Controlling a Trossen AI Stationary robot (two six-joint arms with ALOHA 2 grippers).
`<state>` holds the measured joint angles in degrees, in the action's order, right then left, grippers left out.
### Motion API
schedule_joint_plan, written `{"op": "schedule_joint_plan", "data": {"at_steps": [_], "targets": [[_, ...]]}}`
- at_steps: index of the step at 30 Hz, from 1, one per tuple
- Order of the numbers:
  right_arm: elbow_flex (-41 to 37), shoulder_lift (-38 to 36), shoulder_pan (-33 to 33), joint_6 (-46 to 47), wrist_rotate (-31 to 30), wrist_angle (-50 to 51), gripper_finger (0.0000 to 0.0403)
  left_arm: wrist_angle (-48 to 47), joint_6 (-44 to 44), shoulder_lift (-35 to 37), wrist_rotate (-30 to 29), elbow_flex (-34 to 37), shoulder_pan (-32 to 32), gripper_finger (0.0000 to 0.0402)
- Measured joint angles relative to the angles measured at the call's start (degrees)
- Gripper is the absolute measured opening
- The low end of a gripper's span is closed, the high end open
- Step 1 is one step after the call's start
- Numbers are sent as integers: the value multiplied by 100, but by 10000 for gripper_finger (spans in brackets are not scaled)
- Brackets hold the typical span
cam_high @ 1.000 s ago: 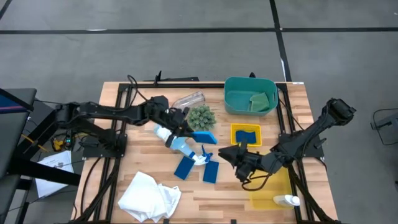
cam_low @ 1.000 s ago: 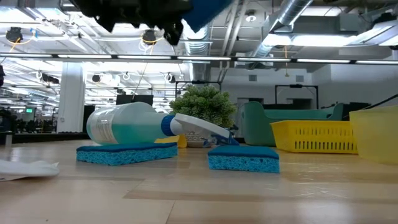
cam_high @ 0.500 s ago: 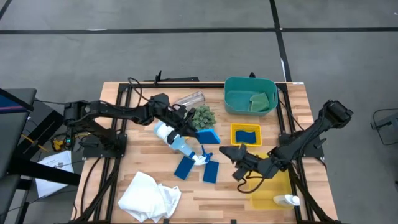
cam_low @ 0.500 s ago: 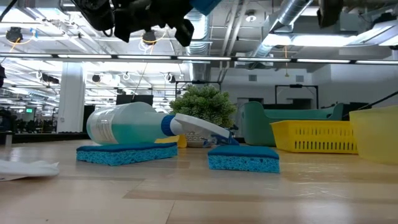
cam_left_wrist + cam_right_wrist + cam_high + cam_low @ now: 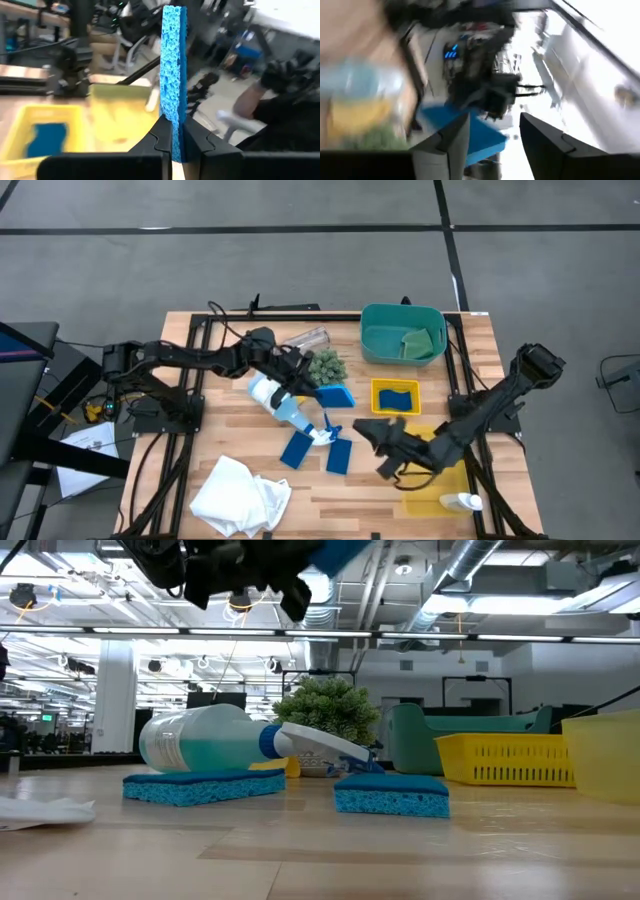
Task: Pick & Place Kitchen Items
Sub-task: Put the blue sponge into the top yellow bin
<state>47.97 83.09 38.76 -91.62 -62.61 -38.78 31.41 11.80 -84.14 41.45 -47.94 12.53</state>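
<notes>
The left gripper (image 5: 312, 392), jaws clamped on a blue sponge (image 5: 331, 396) held above the table centre beside the plant ball (image 5: 323, 366), is in the carry step; next, presumably pass it to the right gripper and release, while the right gripper (image 5: 366, 427), jaws opening and empty, gets ready near-right.

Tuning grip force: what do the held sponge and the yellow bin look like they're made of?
Blue sponge in the left hand: open-cell foam, probably cellulose or synthetic; its face is pitted, porous and matte. Yellow bin: seemingly moulded plastic, going by its slotted lattice walls and uniform colour.
</notes>
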Motion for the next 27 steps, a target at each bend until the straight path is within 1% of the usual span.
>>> {"op": "schedule_joint_plan", "data": {"at_steps": [2,3,6,7,9,12,15,18,20,23,25,27], "targets": [[-2,16,44,704,-15,-869,174,-191,-522,0,-66,0,53,6],[-2,17,42,1126,-61,-1335,179,-219,-740,0,-210,0,55,6],[4,-1,-70,2609,-427,-2379,196,-268,-1263,0,-943,0,23,6],[4,3,-105,3003,-604,-2547,202,-289,-1422,0,-1201,0,-3,6],[4,4,-155,3487,-927,-2647,212,-371,-1650,0,-1694,0,-71,6],[4,11,-218,3934,-1044,-2554,223,-403,-1712,0,-2181,0,-133,6],[4,11,-300,4453,-1363,-2388,224,-403,-1707,2,-2258,0,-135,6],[2,11,-338,4514,-1683,-2307,220,-403,-1705,9,-2259,0,-135,6],[2,11,-308,4540,-1674,-2299,216,-403,-1703,9,-2241,0,-153,6],[2,9,-266,4785,-1397,-2111,209,-401,-1743,9,-1940,0,-198,6],[2,11,-272,5106,-1009,-1759,204,-396,-1807,9,-1700,0,-253,6],[16,11,-316,5514,-575,-1348,198,-410,-1872,45,-1652,0,-308,6]]}}
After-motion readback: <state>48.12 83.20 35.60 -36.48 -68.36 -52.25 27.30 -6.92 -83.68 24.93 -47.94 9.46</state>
